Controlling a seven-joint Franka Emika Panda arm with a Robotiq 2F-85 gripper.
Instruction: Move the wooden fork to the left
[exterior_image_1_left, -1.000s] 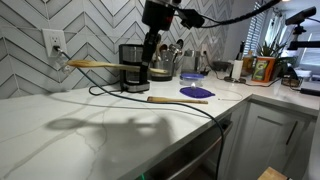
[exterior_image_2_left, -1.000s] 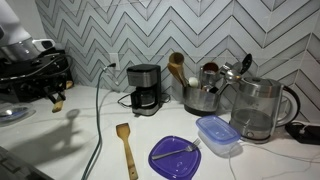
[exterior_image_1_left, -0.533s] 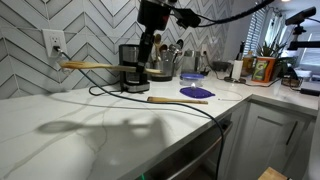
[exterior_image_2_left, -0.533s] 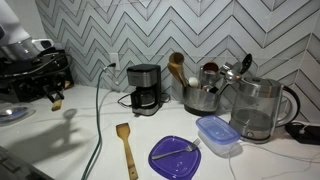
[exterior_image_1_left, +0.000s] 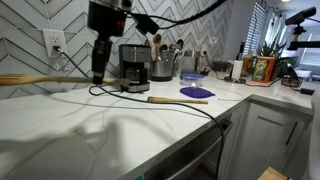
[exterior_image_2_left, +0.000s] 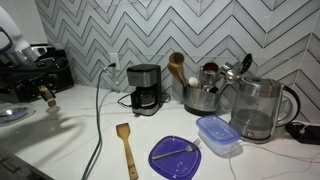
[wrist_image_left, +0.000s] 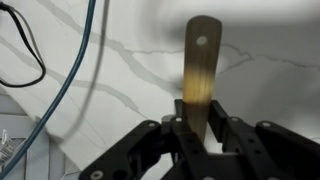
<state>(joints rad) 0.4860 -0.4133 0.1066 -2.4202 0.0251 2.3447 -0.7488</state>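
The gripper (exterior_image_1_left: 98, 75) is pinching the wooden fork (exterior_image_1_left: 35, 79) tight near one end, and the fork sticks out flat in the air at the left side of the frame, above the white counter (exterior_image_1_left: 120, 125). It is well to the left of the coffee maker (exterior_image_1_left: 133, 67) and far from the darker wooden utensil (exterior_image_1_left: 178, 100) and the purple plate (exterior_image_1_left: 196, 92), so I think most of the job is done. What is left is to bring the fork down onto the counter and let go.

A home kitchen: a white marble-veined countertop (exterior_image_2_left: 65, 140) runs beneath a grey herringbone-tiled backsplash (exterior_image_2_left: 200, 30), with a black drip coffee maker (exterior_image_2_left: 145, 88), a clear glass electric kettle (exterior_image_2_left: 258, 108) and white cabinet doors (exterior_image_1_left: 262, 135) below.
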